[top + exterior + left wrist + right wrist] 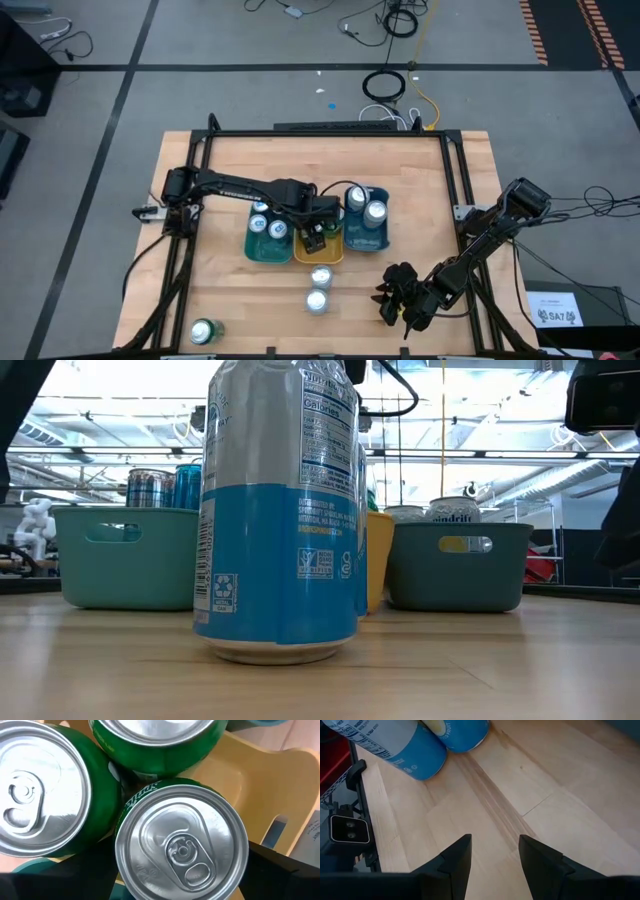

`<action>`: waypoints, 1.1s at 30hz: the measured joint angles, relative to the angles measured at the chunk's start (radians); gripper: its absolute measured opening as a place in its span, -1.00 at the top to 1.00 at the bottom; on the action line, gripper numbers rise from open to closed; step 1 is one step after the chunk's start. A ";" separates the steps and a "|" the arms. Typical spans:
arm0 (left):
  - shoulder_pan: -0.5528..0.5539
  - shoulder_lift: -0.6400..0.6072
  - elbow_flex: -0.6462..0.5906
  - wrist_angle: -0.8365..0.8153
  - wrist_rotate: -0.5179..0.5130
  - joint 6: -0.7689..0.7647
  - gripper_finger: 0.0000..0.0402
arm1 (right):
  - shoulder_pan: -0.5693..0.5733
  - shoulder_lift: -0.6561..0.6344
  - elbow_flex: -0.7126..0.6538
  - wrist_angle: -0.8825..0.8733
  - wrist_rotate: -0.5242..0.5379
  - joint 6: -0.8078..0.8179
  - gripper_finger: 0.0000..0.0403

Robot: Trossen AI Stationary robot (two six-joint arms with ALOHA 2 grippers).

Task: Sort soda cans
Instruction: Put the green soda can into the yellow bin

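While the left gripper [316, 237] is hanging over the yellow tray [318, 257], its fingers are closed around a green can [182, 849], gripping it. Near the table's front edge, the right gripper [492, 862] is waiting part-open and empty, two blue-and-white cans [318, 290] nearby.

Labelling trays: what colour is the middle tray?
Yellow tray, clearest in the left wrist view.

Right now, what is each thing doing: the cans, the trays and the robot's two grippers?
Two blue cans: upright on the table, outside the trays.
Green can: alone near the table's front-left corner.
Yellow tray: holds three green cans.
Left gripper: over the yellow tray.
Right gripper: open, empty, over bare wood.
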 joint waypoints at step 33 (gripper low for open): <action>-0.053 -0.245 0.149 -0.258 -0.036 -0.234 -0.94 | 0.000 0.000 0.000 0.004 -0.005 -0.064 0.23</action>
